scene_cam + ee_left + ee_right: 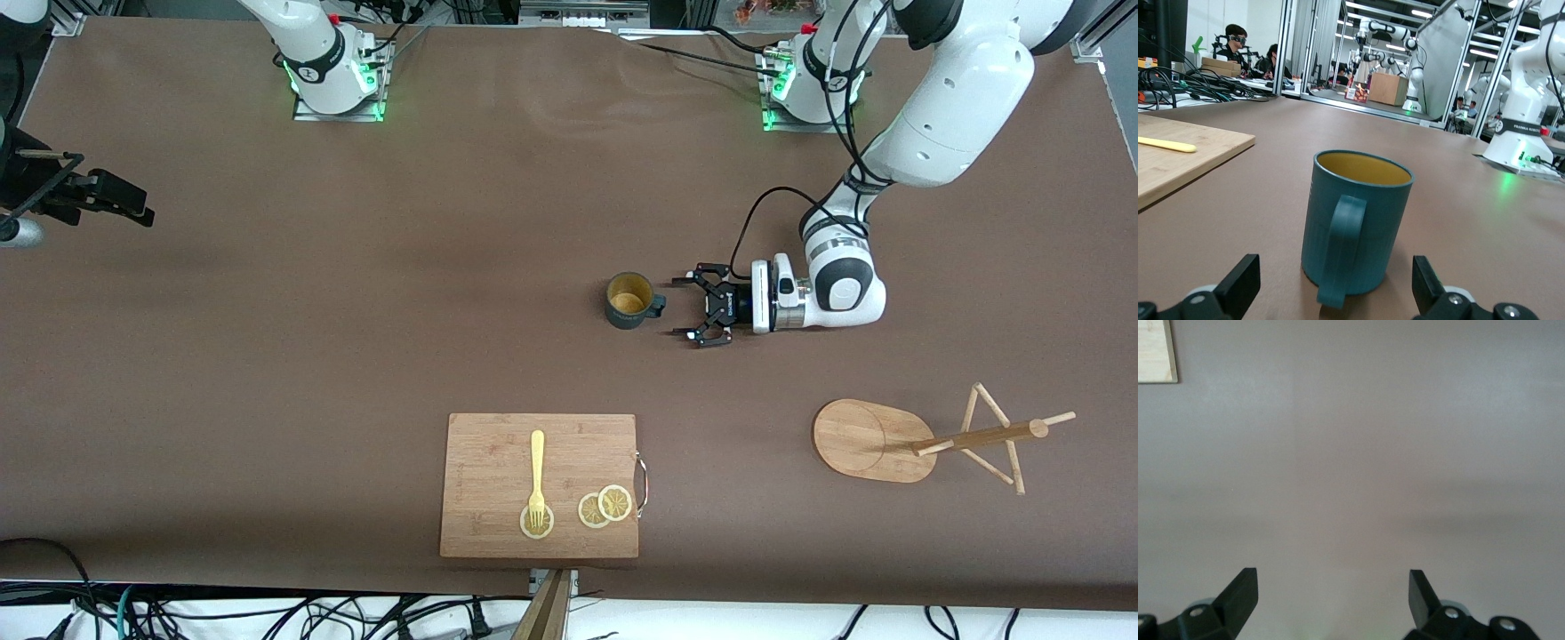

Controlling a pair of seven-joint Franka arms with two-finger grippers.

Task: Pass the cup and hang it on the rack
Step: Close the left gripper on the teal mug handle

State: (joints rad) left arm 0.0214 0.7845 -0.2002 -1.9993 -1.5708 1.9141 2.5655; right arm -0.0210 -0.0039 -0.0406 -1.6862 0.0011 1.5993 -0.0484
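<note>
The brown counter (356, 356) carries everything; a rectangular cutting board (498, 524) lies at the edge nearest the front camera, bearing a yellow fork (537, 476) and lemon slices (605, 507); the rack (876, 440) stands upright toward the left arm's end, pegs off the counter; the left tool (680, 308) sits low, fingers spread wide, just beside the handle of the upright cup (629, 300), not touching; a robot base in the left wrist view reads "FRANKA ROBOT..." (1517, 128); the right tool (1331, 597) waits, fingers wide, over bare counter.
</note>
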